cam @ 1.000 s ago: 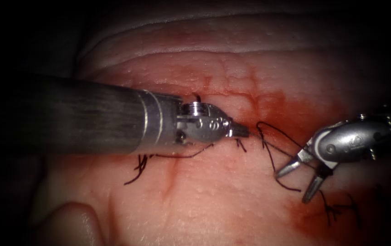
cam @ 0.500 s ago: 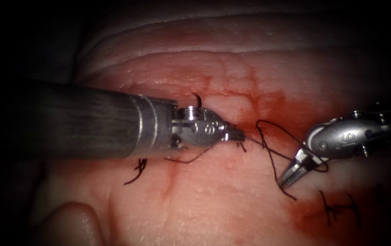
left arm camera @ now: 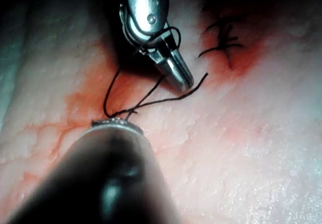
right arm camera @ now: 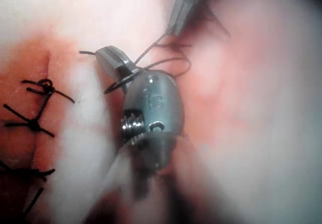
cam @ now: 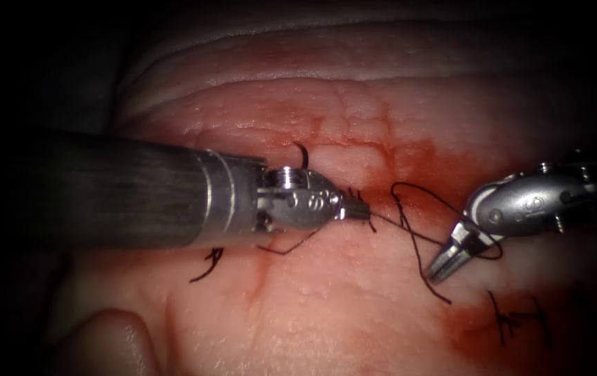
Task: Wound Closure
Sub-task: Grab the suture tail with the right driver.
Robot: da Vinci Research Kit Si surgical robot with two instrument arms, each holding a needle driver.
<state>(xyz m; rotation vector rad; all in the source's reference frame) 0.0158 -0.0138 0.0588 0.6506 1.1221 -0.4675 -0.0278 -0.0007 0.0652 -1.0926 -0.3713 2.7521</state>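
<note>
Endoscope view: left tool (cam: pixel 361 209) grips the thread (cam: pixel 410 233); right tool (cam: pixel 444 266), at its 3 o'clock, is closed on the thread.

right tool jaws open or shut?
Shut: the right tool shows both jaws pressed together on the thread; same in the left wrist view.

Right tool (cam: pixel 444 268): jaws, spread a second ago, now closed on thread (cam: pixel 417 240). Left tool (cam: pixel 361 209) drew back slightly leftward, gripping thread.

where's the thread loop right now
In the endoscope view the thread loops between the two tools, right of the left end effector that grips its end, and drapes over the shut right end effector.
</note>
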